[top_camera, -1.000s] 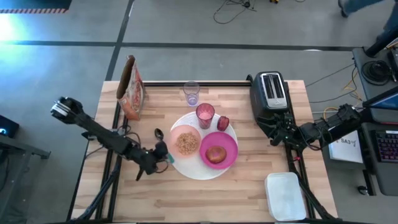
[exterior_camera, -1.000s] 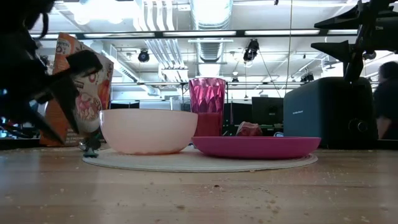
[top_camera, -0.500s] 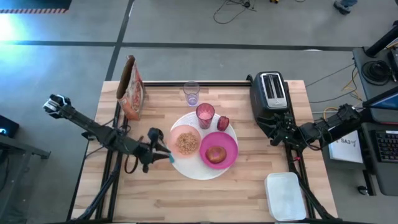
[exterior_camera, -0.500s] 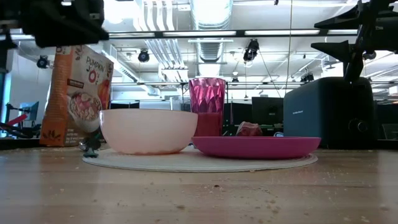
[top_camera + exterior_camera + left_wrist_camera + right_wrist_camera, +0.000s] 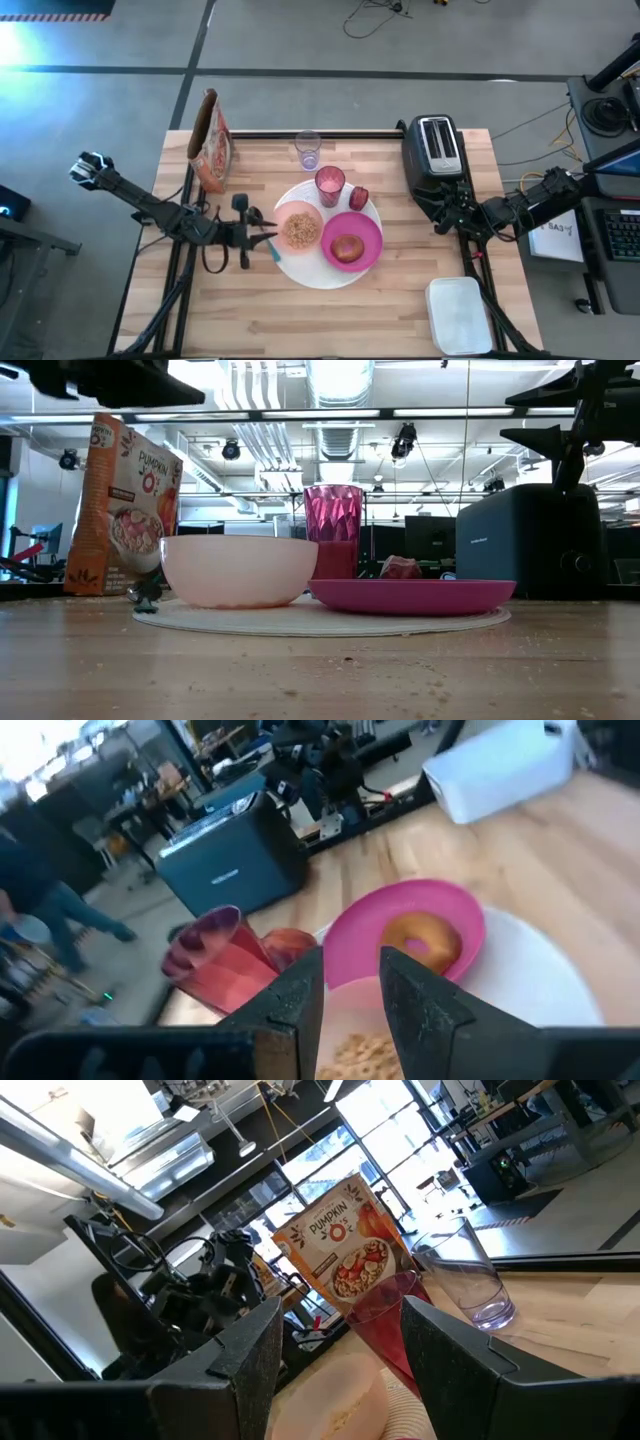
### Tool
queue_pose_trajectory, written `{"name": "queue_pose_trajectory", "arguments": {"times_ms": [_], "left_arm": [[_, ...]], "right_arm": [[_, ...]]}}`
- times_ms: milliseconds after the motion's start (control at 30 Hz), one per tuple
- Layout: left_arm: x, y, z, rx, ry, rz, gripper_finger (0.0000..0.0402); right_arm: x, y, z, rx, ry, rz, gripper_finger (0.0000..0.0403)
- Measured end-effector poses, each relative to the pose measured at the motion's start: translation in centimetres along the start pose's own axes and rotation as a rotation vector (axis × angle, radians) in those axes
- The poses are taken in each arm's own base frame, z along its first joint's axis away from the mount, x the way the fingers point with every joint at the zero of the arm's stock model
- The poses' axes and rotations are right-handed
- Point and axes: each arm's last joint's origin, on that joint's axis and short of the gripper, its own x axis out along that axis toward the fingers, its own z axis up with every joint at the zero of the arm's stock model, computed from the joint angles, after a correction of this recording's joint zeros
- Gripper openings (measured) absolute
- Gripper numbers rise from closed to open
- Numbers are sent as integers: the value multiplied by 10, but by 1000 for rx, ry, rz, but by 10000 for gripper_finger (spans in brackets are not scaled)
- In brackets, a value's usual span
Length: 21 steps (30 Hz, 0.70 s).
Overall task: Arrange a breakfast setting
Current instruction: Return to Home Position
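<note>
Crowning the round magenta plate [image 5: 355,925] (glossy) sits a ring-shaped bun [image 5: 400,932].

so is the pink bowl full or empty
Not empty: the pale pink bowl holds tan cereal-like pieces, visible in the high view.

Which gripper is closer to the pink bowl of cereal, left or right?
Left. The left gripper hovers just beside the pale pink bowl; the right gripper is far off, next to the black toaster.
</note>
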Motion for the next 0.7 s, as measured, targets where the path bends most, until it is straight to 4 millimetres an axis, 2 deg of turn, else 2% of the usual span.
{"name": "queue_pose_trajectory", "arguments": {"times_ms": [133, 267, 400, 533, 633, 700], "left_arm": [[2, 0, 2, -163, -24, 9, 85], [-10, 12, 3, -324, -98, 33, 85], [-25, 16, -22, -422, -154, 19, 85], [-36, 7, -54, -384, -293, -131, 85], [-45, 3, -68, -284, -470, -239, 85], [-51, 3, -71, -195, -541, -297, 84]], "right_arm": [[0, 0, 0, 1, 0, 0, 192], [0, 0, 0, 0, 0, 0, 192], [0, 0, 0, -3, 3, -1, 192], [0, 0, -1, -5, 4, -2, 192], [0, 0, -1, -5, 4, -2, 192], [0, 0, -1, -5, 4, -2, 192]]}}
